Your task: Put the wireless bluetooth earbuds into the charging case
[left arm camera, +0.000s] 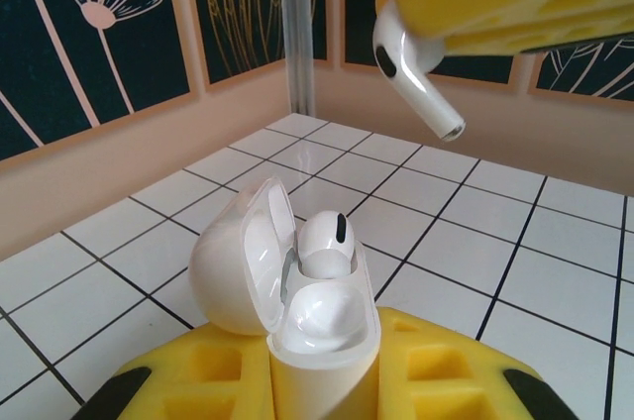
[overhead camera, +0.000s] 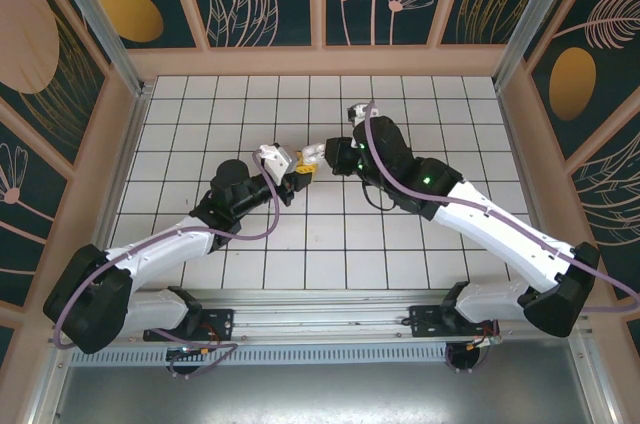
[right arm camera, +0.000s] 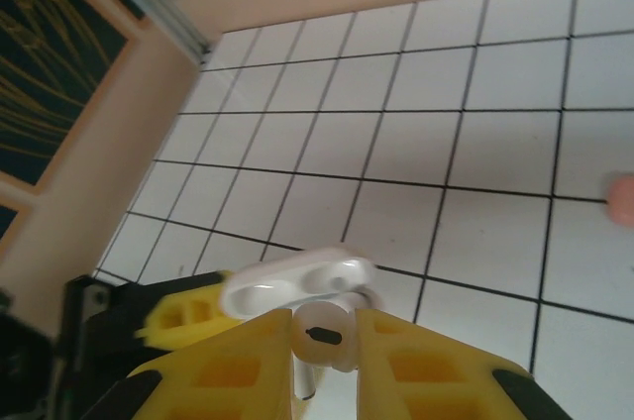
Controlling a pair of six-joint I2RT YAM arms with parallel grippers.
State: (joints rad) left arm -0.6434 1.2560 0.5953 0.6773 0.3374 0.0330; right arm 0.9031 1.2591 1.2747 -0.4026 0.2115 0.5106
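Left claw point(overhead camera: 293, 176) pinched on the charging case point(left arm camera: 322, 341); case stands upright between its yellow pads point(left arm camera: 198, 380); lid point(left arm camera: 233, 266) swung open to the left in the left wrist view. One white earbud point(left arm camera: 327, 240) sits in the socket farther from that camera, head up, dark slot facing right; nearer socket point(left arm camera: 322, 316) unfilled.

Right claw point(overhead camera: 318, 154) clamped on the second white earbud point(left arm camera: 411, 68); bud gripped by its head, stem slanting down and to the right. In the left wrist view it hangs in the air above and right of the case, apart from it. Right wrist view has the same bud between that claw's yellow fingers point(right arm camera: 436, 380), with the open case just beyond the tips and the left claw's yellow pad to the left of it.

Top view: both claws meet almost tip to tip over the white tiled table point(overhead camera: 420, 104), a little left of centre; arms reach in from either side.

Pink blob point(right arm camera: 622, 200) on the tiles at the right edge of the right wrist view; too blurred to identify.
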